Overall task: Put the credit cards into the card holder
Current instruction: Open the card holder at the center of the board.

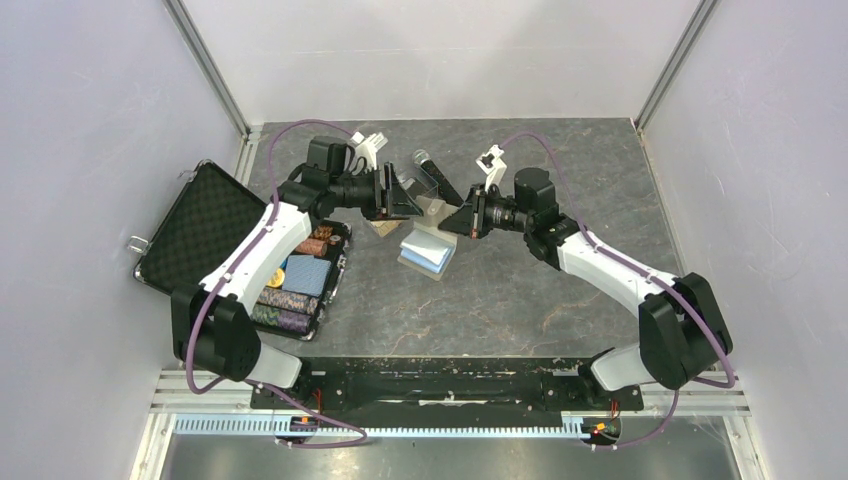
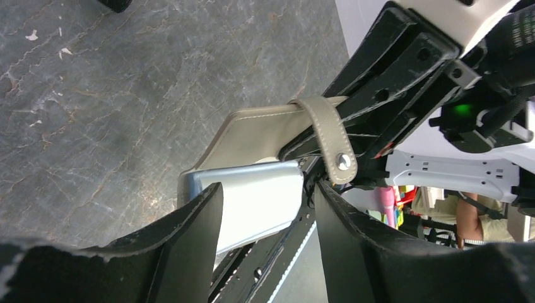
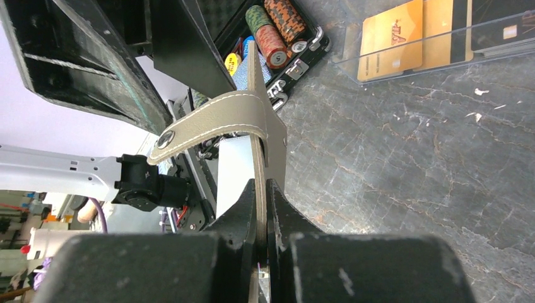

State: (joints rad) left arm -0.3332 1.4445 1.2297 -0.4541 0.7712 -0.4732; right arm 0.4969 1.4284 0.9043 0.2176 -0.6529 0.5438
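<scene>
The card holder [image 1: 428, 252] is held open in the air above mid-table, light blue inside up, with its taupe flap raised. My right gripper [image 1: 452, 222] is shut on that flap; in the right wrist view the fingers [image 3: 260, 184] pinch the taupe edge [image 3: 275, 136] and the snap tab [image 3: 214, 123] curls to the left. My left gripper [image 1: 405, 200] is open just left of the wallet; in the left wrist view [image 2: 268, 189] the blue panel [image 2: 252, 202] shows between the spread fingers, with the taupe flap [image 2: 258, 132] beyond. Orange-gold credit cards [image 3: 390, 41] lie in a clear plastic box.
The big black poker-chip case [image 1: 200, 225] lies open at the left, with rows of chips [image 1: 300, 285] and a blue pack in its tray; it also shows in the right wrist view [image 3: 277, 28]. The cell walls close in the table at the back and sides.
</scene>
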